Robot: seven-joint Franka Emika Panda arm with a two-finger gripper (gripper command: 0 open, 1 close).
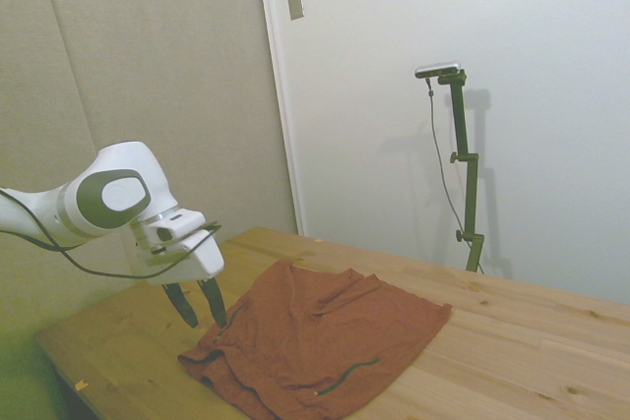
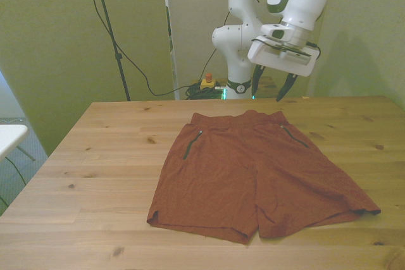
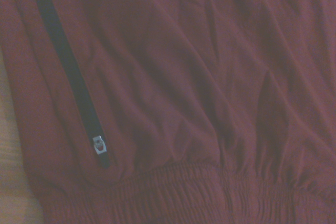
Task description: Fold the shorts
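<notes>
The pincer point(image 2: 271, 86) is spread wide and holds nothing; you will find it tilted, above the waistband edge of the shorts point(image 2: 253, 172) and clear of the fabric. The shorts lie flat and unfolded on the table point(image 2: 95, 156), waistband toward the robot base, both legs pointing away from it. In the wrist view, a dark zip point(image 3: 68, 72) with a metal pull runs down to the gathered waistband point(image 3: 210, 192).

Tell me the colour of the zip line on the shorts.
Dark, near black, against the rust-red shorts; the zip shows best in the wrist view.
</notes>
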